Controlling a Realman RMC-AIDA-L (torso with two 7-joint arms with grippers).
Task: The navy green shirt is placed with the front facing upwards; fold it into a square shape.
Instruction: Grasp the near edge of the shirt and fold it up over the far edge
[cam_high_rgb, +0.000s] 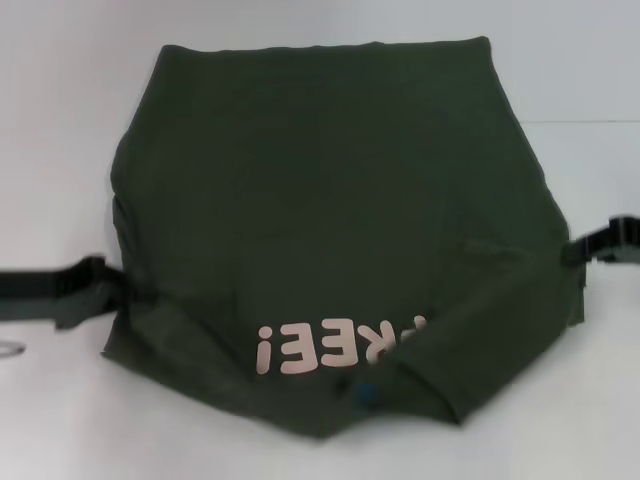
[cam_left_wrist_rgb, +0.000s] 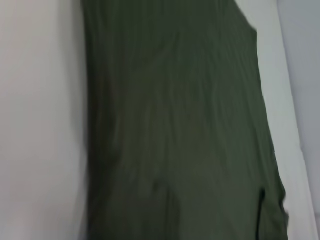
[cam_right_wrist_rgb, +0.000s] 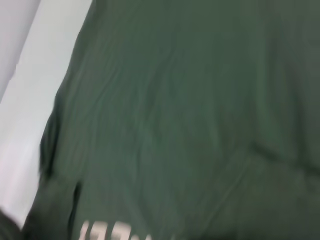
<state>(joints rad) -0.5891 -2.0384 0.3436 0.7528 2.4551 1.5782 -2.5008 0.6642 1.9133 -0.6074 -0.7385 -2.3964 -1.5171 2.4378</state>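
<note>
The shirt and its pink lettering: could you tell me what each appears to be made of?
The shirt looks like soft, matte knit fabric, probably cotton: it lies limp on the table, with fine creases and no shine. The pink lettering looks like a flat print on the cloth, perhaps ink or a thin transfer: smooth, even colour, no raised stitching visible. Part of it is covered by a fold of the shirt.

One navy green shirt (cam_high_rgb: 330, 200) lies on one white worktop (cam_high_rgb: 60, 120). Two pincers show — the left pincer (cam_high_rgb: 95, 285) at one side edge of the cloth, the right pincer (cam_high_rgb: 605, 240) at the other — and one line of pink lettering (cam_high_rgb: 340, 345).
</note>
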